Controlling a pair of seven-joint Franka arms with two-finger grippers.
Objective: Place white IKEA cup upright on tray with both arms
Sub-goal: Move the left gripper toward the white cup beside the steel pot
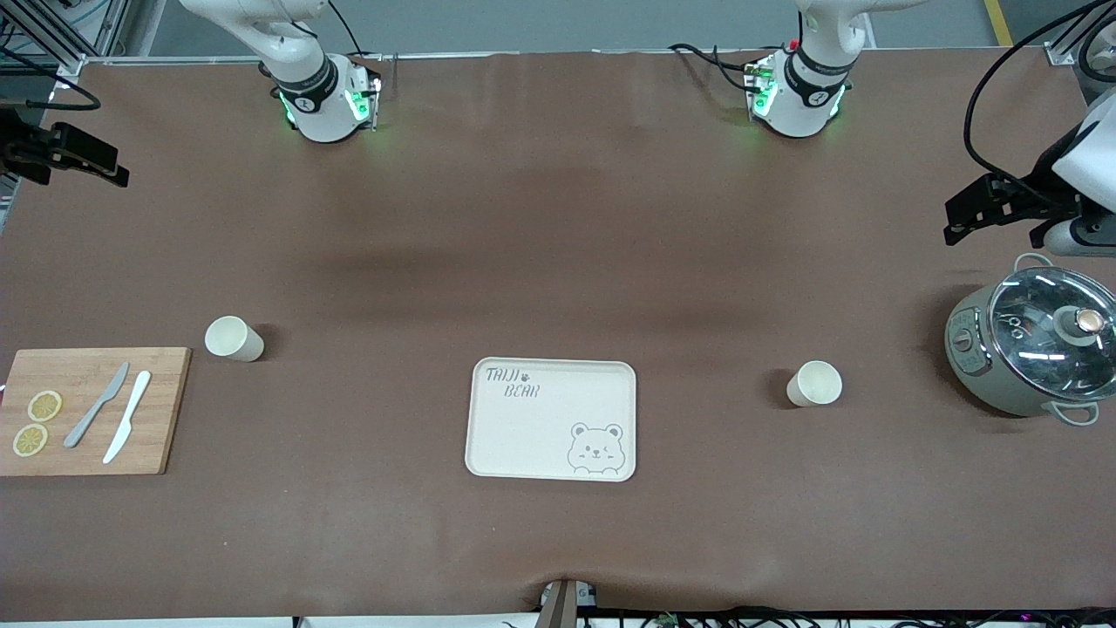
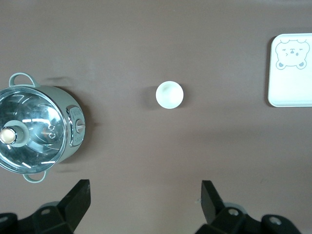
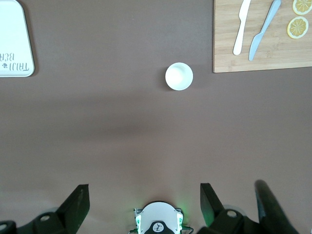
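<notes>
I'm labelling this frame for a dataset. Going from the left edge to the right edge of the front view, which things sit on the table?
wooden cutting board → cup beside the board → tray → second cup → pot with glass lid.

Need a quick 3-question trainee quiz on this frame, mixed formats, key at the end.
1. True or false: a white cup already stands on the tray.
2. How many white cups are on the table?
3. Multiple choice: what lies on the cutting board? A) two knives and two lemon slices B) a spoon and a lid C) a cup

Key:
1. False. The tray holds nothing.
2. Two: the cup beside the cutting board and the cup between tray and pot. The pot sits at the left arm's end.
3. A.
The left tool and the right tool are both open, each up over its own cup.
</notes>
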